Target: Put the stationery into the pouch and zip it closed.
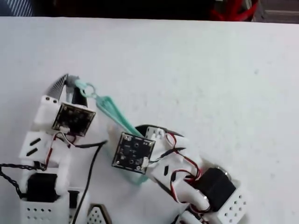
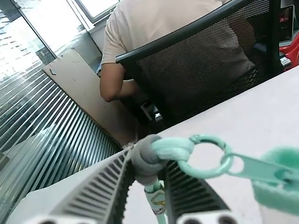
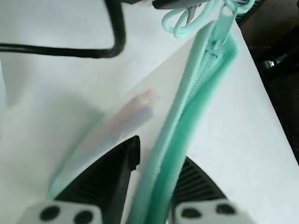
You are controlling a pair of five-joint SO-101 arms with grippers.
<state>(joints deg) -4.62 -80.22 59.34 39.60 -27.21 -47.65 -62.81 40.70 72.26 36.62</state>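
Gripping one pouch: left end effector on cord, right end effector.

Bright daylight from the window leaves the white table glaring, with only soft, faint shadows.

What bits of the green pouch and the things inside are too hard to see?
High view: the right arm covers most of the pouch.
Right wrist view: the stationery is a blur behind the pouch's cloudy side; the right gripper hides the zip's near end.
Left wrist view: the edge cuts off the pouch past the zipper pull.
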